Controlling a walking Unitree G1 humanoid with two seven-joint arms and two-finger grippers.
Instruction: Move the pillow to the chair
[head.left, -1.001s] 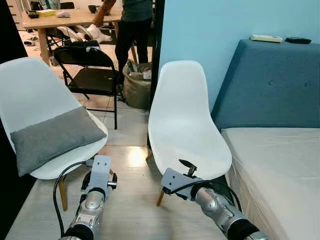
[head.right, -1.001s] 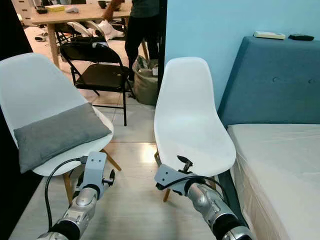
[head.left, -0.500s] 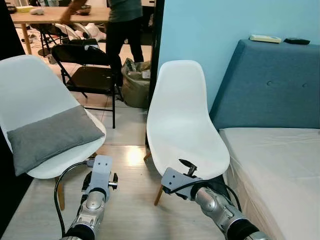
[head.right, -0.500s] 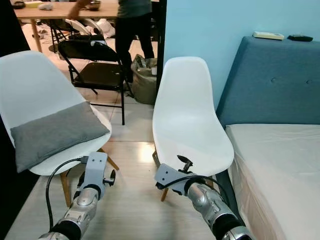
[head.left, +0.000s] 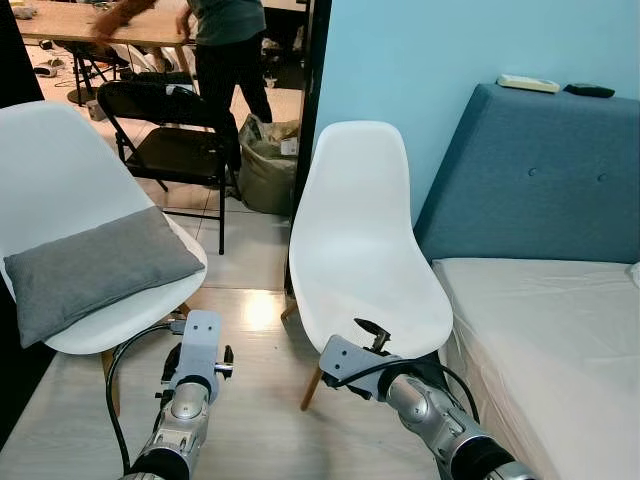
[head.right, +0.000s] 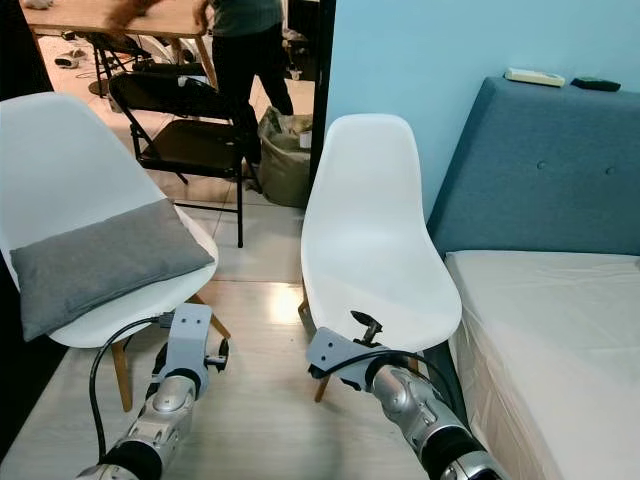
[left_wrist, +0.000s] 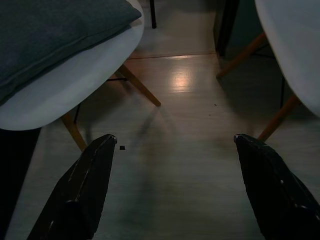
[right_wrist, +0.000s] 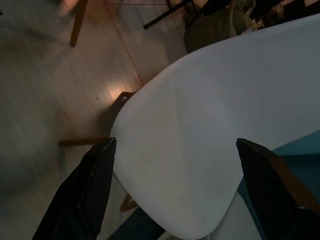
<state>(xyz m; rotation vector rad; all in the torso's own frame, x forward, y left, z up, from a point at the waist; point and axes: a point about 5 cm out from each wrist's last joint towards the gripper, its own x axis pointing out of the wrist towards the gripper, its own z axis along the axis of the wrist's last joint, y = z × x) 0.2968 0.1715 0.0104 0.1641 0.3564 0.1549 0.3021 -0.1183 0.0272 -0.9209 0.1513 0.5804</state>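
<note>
1. The grey pillow lies flat on the seat of the left chair, a white shell chair with wooden legs, at the left of the scene.
2. A second white chair stands to its right, well apart, with its seat bare; a strip of pale wood floor runs between them.
3. The left gripper is held low over the floor, near the front edge of the left chair. Its fingers are spread wide with nothing between them.
4. The right gripper hangs just in front of the right chair's seat. Its fingers are also wide apart and hold nothing; the white seat lies beyond them.
5. A bed with a pale mattress lies at the right, close beside the right chair, with a blue padded headboard against a light blue wall.
6. Two small flat items rest on top of the headboard; what they are cannot be told.
7. Far behind the chairs stands a black folding chair, with a sack on the floor beside it.
8. Farther back a person in dark trousers leans over a wooden table.
</note>
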